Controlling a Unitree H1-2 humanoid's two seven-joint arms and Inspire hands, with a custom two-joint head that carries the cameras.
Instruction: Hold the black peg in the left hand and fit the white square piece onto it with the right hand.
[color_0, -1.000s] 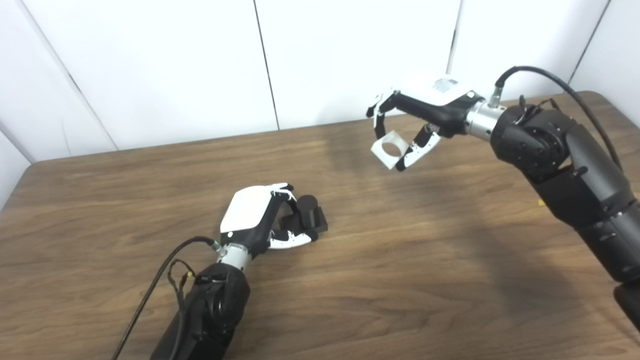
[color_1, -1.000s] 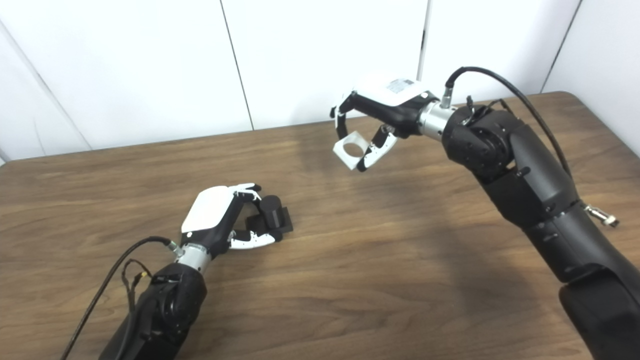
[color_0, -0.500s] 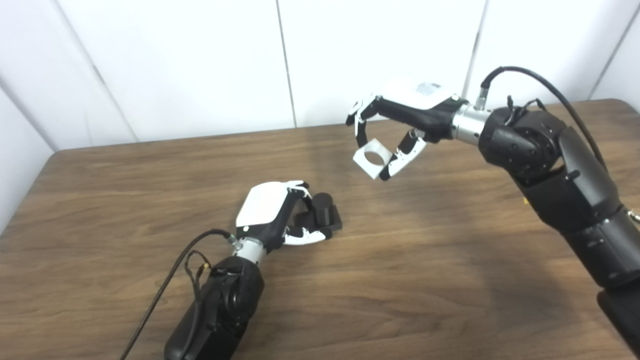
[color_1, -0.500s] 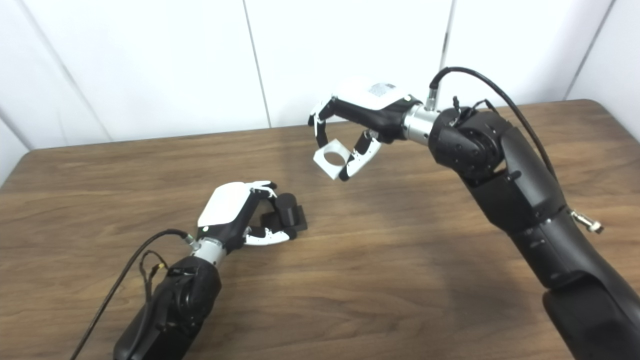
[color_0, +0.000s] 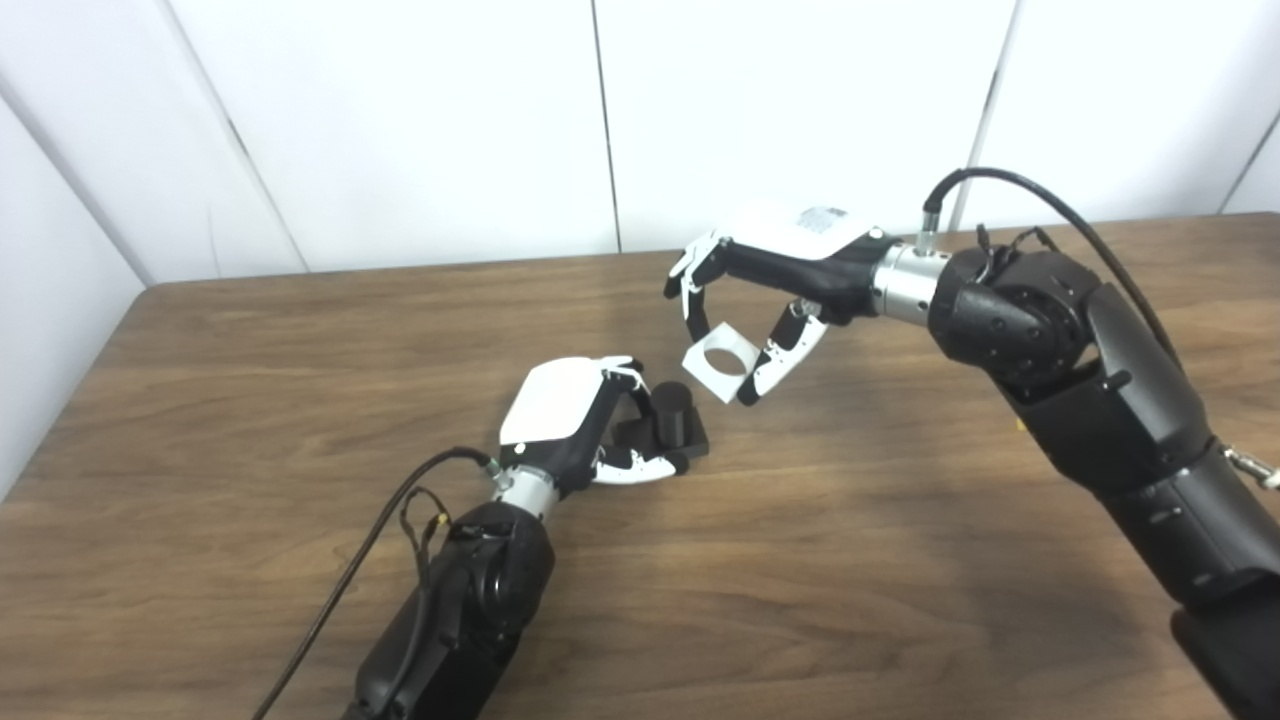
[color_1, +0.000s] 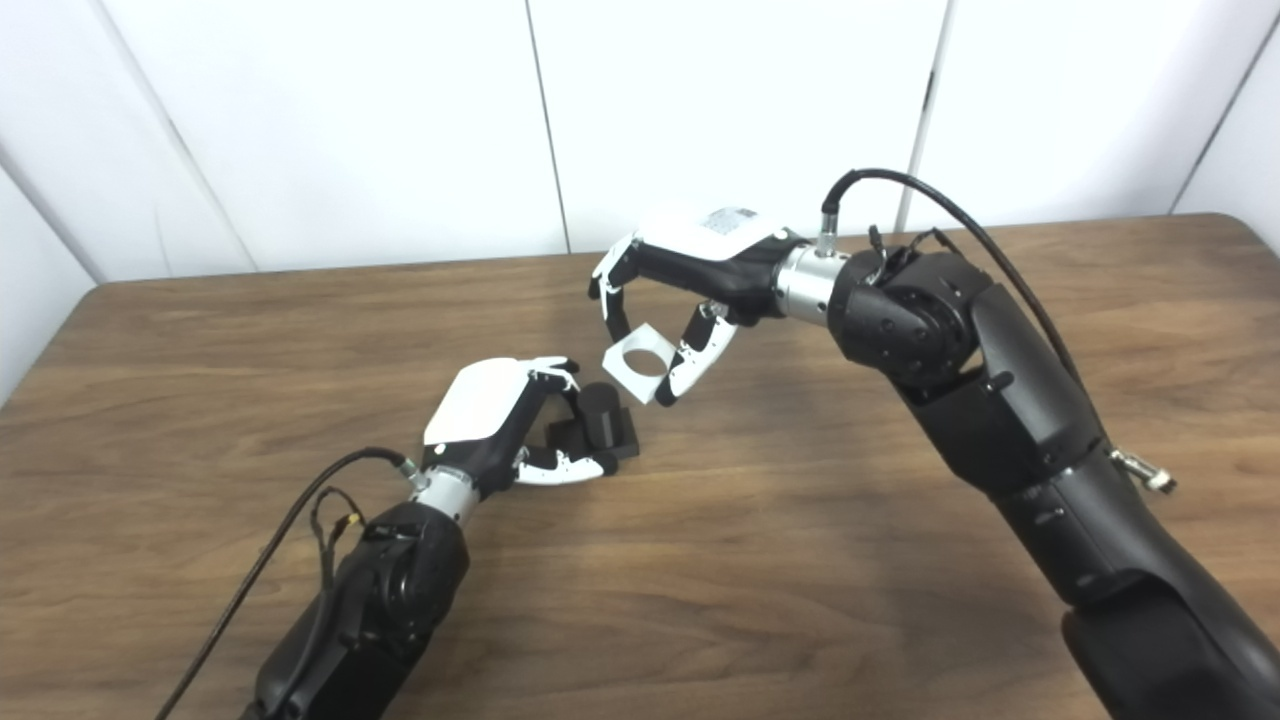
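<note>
The black peg (color_0: 674, 412), a short cylinder on a flat black base, rests on the wooden table (color_0: 300, 330) with my left hand (color_0: 575, 415) shut on its base from the left. My right hand (color_0: 770, 290) is shut on the white square piece (color_0: 720, 358), which has a round hole through it. The piece hangs in the air, tilted, just right of and slightly above the peg's top (color_1: 600, 395), a small gap apart. The same white piece (color_1: 640, 364) shows in the right eye view pinched between fingers and thumb.
The white wall panels (color_0: 600, 120) stand behind the table's far edge. The table's left edge (color_0: 70, 400) lies well to the left of the left arm. Cables loop from both forearms (color_0: 350, 590).
My right hand has carried the white piece down and left, from well apart to right beside the peg's top. The left hand still holds the peg. The camera has shifted, too.
</note>
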